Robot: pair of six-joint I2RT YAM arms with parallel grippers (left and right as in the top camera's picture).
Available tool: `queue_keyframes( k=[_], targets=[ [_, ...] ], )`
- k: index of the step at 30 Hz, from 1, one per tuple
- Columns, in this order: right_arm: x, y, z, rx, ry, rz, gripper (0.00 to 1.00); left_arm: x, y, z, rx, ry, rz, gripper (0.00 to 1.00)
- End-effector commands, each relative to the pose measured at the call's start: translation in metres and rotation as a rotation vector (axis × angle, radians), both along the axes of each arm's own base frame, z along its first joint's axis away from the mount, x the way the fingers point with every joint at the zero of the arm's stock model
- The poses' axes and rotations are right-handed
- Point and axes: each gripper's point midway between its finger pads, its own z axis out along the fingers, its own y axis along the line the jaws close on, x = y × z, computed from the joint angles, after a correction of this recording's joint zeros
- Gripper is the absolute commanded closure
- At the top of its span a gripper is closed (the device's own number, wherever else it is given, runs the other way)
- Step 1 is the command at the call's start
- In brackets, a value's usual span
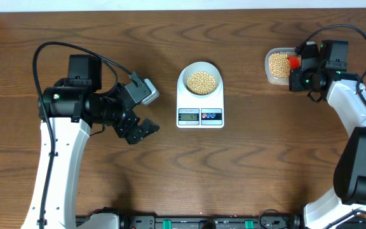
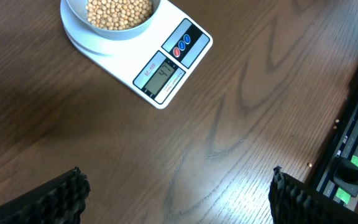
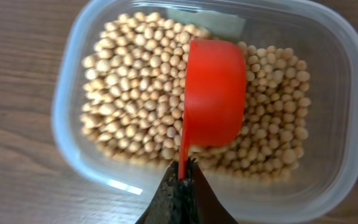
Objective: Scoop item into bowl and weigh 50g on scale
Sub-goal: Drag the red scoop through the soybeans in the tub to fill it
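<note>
Tabletop [image 1: 246, 178]: scale [image 1: 200, 116] faces robot; left end effector [image 2: 178, 196] spread; right end effector [image 3: 182, 179] pinches scoop [image 3: 213, 93].

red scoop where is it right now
Overhead, at far right: the red scoop is over the beans in the clear tub, its handle pinched by the right pincer.

Wood-grain tabletop [image 1: 246, 165] with a soft sheen. Smooth white plastic scale [image 2: 194, 46] and a smooth pale bowl [image 1: 184, 77]. Clear, lightly glossy plastic tub [image 3: 67, 93] holds matt tan beans [image 3: 129, 99] and a smooth red plastic scoop [image 3: 216, 93].
</note>
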Motion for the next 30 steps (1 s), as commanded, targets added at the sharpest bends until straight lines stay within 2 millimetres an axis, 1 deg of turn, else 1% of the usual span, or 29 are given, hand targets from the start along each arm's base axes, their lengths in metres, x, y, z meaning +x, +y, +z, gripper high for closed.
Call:
queue_keyframes(
  k=[1, 4, 7, 10, 16, 21, 27, 30],
  targets=[
    [-0.005, 0.019, 0.023, 0.069, -0.042, 0.046, 0.99, -0.001, 0.001, 0.000, 0.005, -0.005, -0.006, 0.05],
    [-0.004, 0.019, 0.030, 0.081, -0.055, 0.026, 0.99, -0.001, 0.001, 0.000, 0.005, -0.005, -0.006, 0.05],
    [-0.005, 0.015, 0.031, 0.099, -0.047, -0.008, 0.99, -0.001, 0.001, 0.000, 0.005, -0.005, -0.006, 0.05],
    [-0.008, 0.007, 0.030, 0.145, -0.025, -0.057, 0.99, -0.001, 0.001, 0.000, 0.005, -0.005, -0.006, 0.05],
    [-0.014, 0.001, 0.032, 0.265, 0.000, -0.103, 0.99, -0.001, 0.001, 0.000, 0.005, -0.005, -0.006, 0.05],
    [-0.016, -0.014, 0.033, 0.328, 0.011, -0.192, 0.99, -0.001, 0.001, 0.000, 0.005, -0.005, -0.006, 0.05],
    [-0.018, -0.017, 0.041, 0.426, -0.001, -0.179, 0.99, -0.001, 0.001, 0.000, 0.005, -0.005, -0.006, 0.05],
    [-0.019, -0.024, 0.043, 0.474, 0.006, -0.225, 0.99, -0.001, 0.001, 0.000, 0.005, -0.005, -0.006, 0.05]
  ],
)
